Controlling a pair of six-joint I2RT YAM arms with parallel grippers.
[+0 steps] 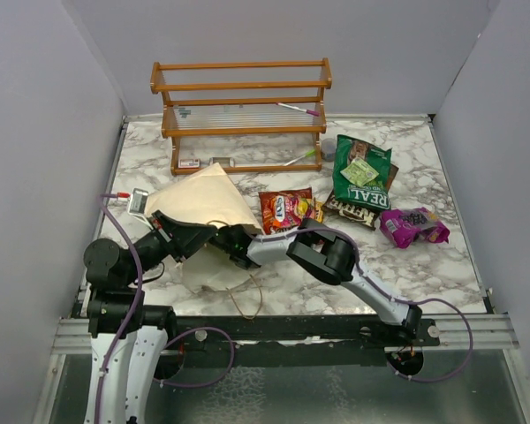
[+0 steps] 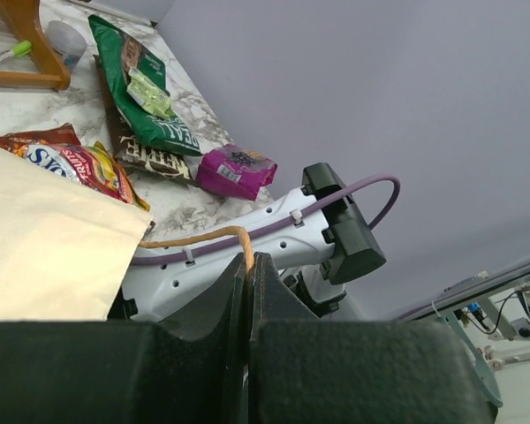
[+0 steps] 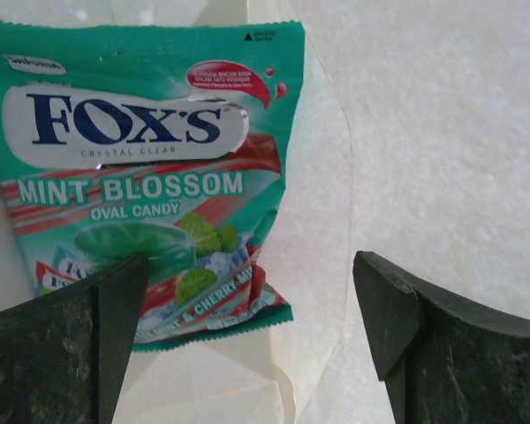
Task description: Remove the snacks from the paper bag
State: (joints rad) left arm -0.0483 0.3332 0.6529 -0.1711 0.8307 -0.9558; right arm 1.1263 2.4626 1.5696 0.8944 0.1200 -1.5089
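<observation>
The paper bag (image 1: pixel 199 201) lies on its side on the left half of the worktop (image 1: pixel 442 265), short of the wooden rack (image 1: pixel 240 115) at the far edge, with its mouth turned toward the near edge. The left fingers (image 2: pixel 203 309) are pressed fully together on the bag's tan cord handle (image 2: pixel 199 236), which holds the mouth up. The right fingers (image 3: pixel 71 344) are spread as wide as they go and hold nothing. They are pointed into the bag at a teal mint packet (image 3: pixel 150 168) lying flat on the pale inner wall. Five packets are already out on the right half: orange-red (image 1: pixel 285 209), green (image 1: pixel 360 168), brown (image 1: pixel 358 210), purple and a small light-green one. The teal packet looks light, crinkly and slick, lumpy with hard sweets, so a shallow pinch could slide off. The bottom seam nearest the fingers, or a bite across the lower body, looks the surest hold. The thin paper beneath could easily be caught along with it.
</observation>
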